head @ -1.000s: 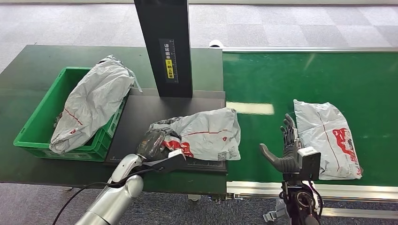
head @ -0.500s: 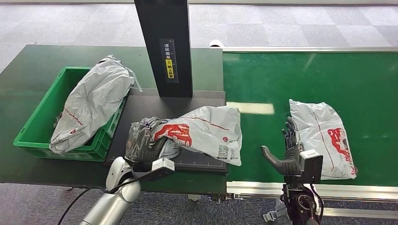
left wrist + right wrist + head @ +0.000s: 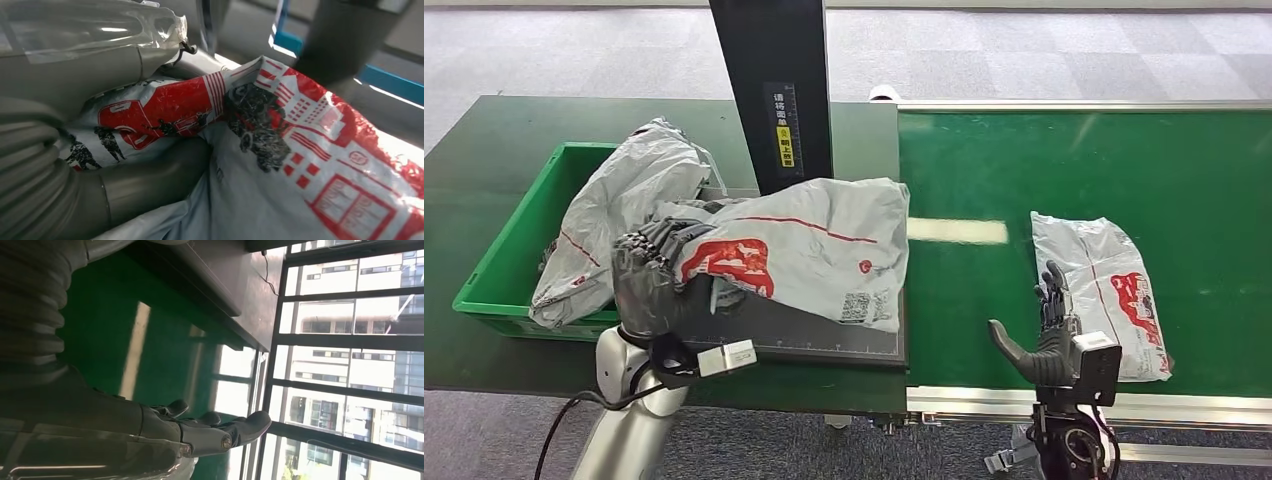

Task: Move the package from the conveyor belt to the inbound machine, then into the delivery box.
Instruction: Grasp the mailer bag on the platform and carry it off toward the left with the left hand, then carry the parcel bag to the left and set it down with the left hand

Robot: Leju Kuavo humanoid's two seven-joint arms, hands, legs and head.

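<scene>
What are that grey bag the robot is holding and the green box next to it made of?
The grey package looks like thin plastic film: it crumples and creases where the left hand grips it, and the left wrist view shows a crinkly sheen. The green box appears to be rigid moulded plastic, with straight walls and a smooth, even rim.

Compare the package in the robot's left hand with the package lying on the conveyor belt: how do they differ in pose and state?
The held package is gripped at one end by the left hand and hangs raised over the black inbound machine platform; the belt package lies flat on the conveyor belt, unheld, beside the right hand. The held package looks larger and more crumpled. Both are grey with red print.
</scene>
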